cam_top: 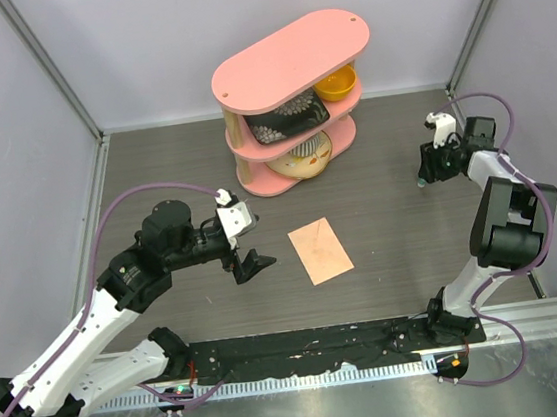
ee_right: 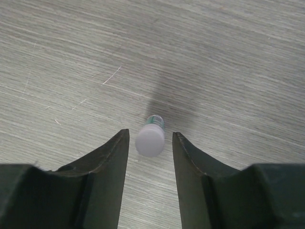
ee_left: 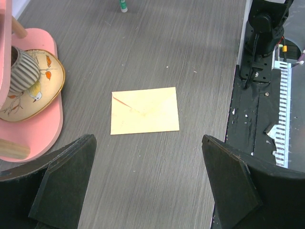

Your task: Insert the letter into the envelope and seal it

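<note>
The peach-tan envelope (cam_top: 321,251) lies flat mid-table, flap side up and folded shut; the left wrist view shows it (ee_left: 145,110) with its flap creases. The cream-yellow letter is not in view. My left gripper (cam_top: 247,260) is open and empty, high over the table just left of the envelope, which lies ahead of its fingers (ee_left: 147,139). My right gripper (cam_top: 424,174) is at the far right, open around an upright white-capped glue stick (ee_right: 150,139). The fingers stand either side of the cap with small gaps. The stick also shows in the left wrist view (ee_left: 123,5).
A pink three-tier shelf (cam_top: 286,52) stands at the back centre, holding an orange bowl (cam_top: 337,84), a dark patterned dish (cam_top: 287,122) and a bird-painted bowl (ee_left: 33,88). A black mat (cam_top: 305,351) runs along the near edge. Grey walls enclose the table.
</note>
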`<control>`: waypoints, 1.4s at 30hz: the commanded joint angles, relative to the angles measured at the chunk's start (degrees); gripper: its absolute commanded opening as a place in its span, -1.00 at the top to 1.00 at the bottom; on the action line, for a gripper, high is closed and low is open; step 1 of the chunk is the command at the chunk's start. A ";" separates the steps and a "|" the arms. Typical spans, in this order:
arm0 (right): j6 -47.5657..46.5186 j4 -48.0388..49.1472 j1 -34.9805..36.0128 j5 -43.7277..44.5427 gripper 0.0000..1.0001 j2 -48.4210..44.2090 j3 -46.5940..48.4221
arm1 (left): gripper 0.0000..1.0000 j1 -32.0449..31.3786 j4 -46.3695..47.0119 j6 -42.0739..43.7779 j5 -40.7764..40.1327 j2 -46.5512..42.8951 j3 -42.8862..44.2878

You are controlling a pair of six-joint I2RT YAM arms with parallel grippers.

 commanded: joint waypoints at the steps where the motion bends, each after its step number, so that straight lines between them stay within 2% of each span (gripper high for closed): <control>1: -0.70 -0.23 -0.36 -0.09 0.03 -1.79 -0.12 | -0.93 0.37 1.75 0.45 -0.25 -0.13 0.71; 2: -0.70 -0.32 -0.27 0.00 0.03 -1.78 -0.12 | -0.93 0.37 1.84 0.54 -0.16 -0.13 0.62; 11: 0.27 -2.25 -0.27 -0.35 -0.50 -2.22 1.72 | -0.95 0.37 0.79 -0.77 -0.60 0.83 1.05; 15: 1.23 -3.56 -0.27 -0.61 -0.58 -3.01 3.91 | -0.99 0.37 -1.75 -3.24 -2.97 3.38 3.42; 18: 2.29 -5.67 -0.36 -0.88 -0.65 -4.24 6.19 | -1.00 0.54 -5.79 -4.12 -1.66 6.19 6.76; 20: 3.77 -6.99 -0.80 -0.88 -0.77 -5.82 7.52 | -1.00 0.54 -10.36 -4.64 0.97 7.86 10.80; 25: 4.75 -14.19 -1.24 -1.49 -0.82 -9.86 14.89 | -0.99 2.56 -21.59 -10.51 4.57 15.85 22.55; 27: 5.89 -17.96 -1.06 -2.10 -0.83 -11.18 18.94 | -1.00 7.38 -25.56 -12.11 8.43 18.49 27.14; 28: 6.42 -19.55 -0.89 -2.28 -0.84 -11.28 20.60 | -0.99 9.66 -28.28 -15.77 10.80 20.94 31.16; 29: 6.86 -21.39 -0.19 -2.55 -0.84 -11.19 24.27 | -1.00 14.38 -29.00 -17.46 15.17 21.66 32.77; 31: 8.44 -26.32 0.78 -3.42 -0.85 -11.10 27.46 | -1.00 18.63 -30.14 -20.36 17.06 22.89 35.85; 35: 11.08 -29.67 6.48 -1.33 -0.85 -12.85 31.16 | -0.99 29.43 -30.77 -21.08 13.30 22.03 36.83; 36: 12.21 -30.11 10.24 -0.19 -0.86 -13.64 31.08 | -1.00 30.94 -32.51 -20.73 10.41 22.19 37.18; 38: 13.53 -30.20 14.39 3.07 -0.86 -15.75 29.60 | -0.99 35.76 -35.58 -18.81 9.60 23.94 38.14; 42: 17.67 -28.19 23.97 5.19 -0.87 -18.83 24.24 | -1.00 40.62 -43.94 -17.75 5.30 26.94 38.16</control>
